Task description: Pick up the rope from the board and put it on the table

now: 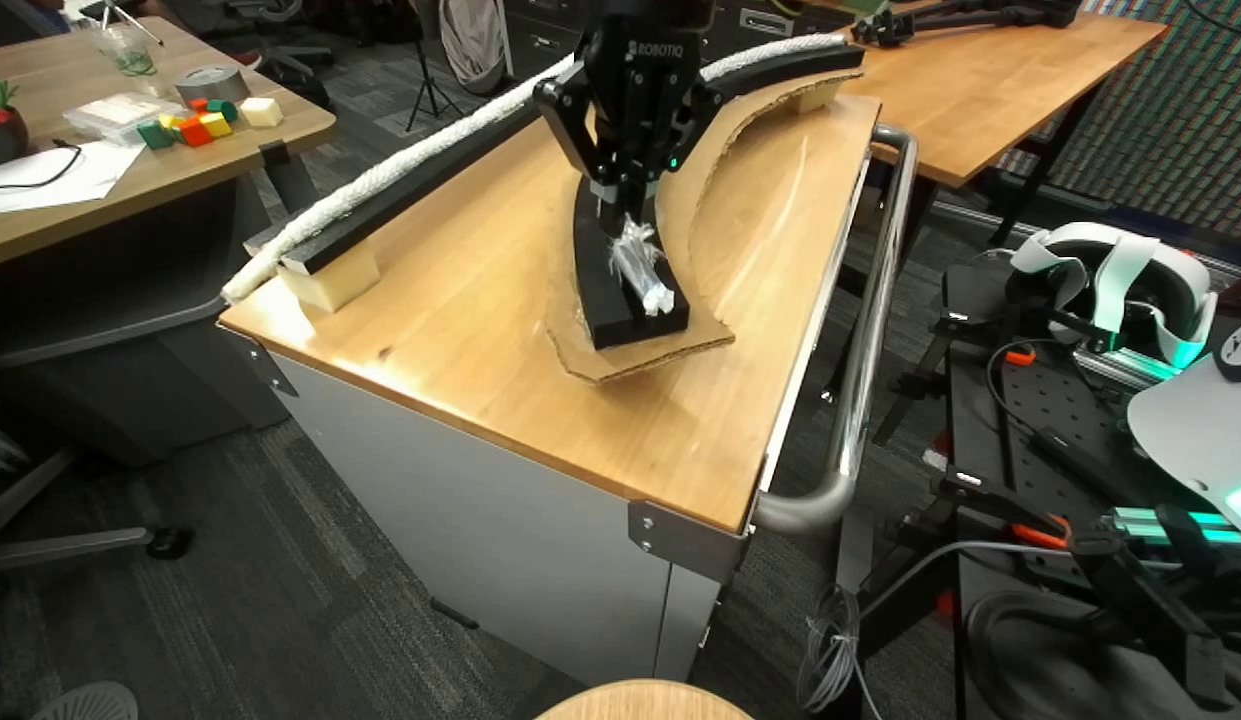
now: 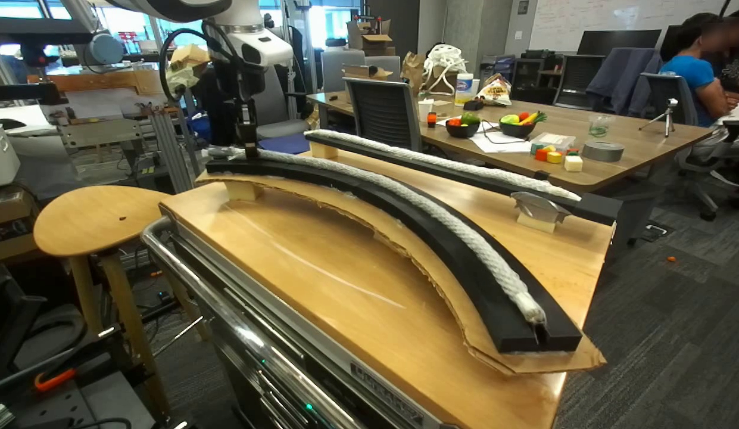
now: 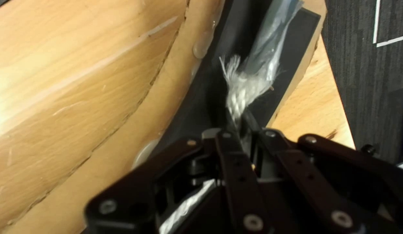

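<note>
The white rope (image 2: 446, 222) is laid along a curved black board (image 2: 418, 225), and just behind its frayed, film-wrapped tip it's pinched in the gripper (image 3: 239, 120), fingers drawn in narrow. The board's backed with cardboard (image 2: 433, 271) and raised on cream blocks (image 2: 243, 190). All that's carried by a wooden tabletop (image 1: 460, 330), marked with a pale curved line (image 3: 102, 65) and edged by a metal handle (image 1: 877, 300). A second rope (image 1: 405, 160) is laid on a straight black board (image 1: 420, 190) along the opposite side. Beyond it, in both exterior views, a brown table (image 2: 643, 146) is cluttered with coloured blocks (image 1: 192, 130) and a roll of grey tape (image 2: 603, 154). A round wooden stool (image 2: 101, 208) is set near the tabletop, a white VR headset (image 1: 1120, 285) can be seen past the handle, a whiteboard (image 2: 583, 15) is mounted at the back, and the floor's covered in grey carpet (image 1: 310, 560).
</note>
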### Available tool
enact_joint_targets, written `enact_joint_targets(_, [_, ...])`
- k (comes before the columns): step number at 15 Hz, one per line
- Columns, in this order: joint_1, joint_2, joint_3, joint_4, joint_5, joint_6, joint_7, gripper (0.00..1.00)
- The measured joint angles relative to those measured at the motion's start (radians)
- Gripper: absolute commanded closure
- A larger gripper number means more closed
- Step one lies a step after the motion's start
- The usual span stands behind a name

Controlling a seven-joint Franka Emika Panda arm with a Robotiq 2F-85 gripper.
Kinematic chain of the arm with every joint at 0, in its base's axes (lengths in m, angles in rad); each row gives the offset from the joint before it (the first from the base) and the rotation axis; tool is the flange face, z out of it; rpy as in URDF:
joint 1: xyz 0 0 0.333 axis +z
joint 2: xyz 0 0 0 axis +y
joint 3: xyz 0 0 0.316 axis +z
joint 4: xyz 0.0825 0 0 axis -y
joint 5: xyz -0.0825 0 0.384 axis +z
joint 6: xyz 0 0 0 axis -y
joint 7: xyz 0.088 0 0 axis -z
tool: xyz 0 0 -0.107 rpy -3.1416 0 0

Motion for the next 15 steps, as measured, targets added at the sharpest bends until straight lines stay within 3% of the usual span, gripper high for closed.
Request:
enact_joint_targets(3, [0.000,-0.034,0.000,-0.003,0.000,-0.039,-0.016,0.97])
enact_joint_targets(10, [0.001,-0.144,-0.001,-0.066,-0.002,-0.360,-0.053,0.97])
enact_joint_targets(15, [-0.025,-0.162,-0.028,-0.146,-0.049,-0.387,-0.036,0.97])
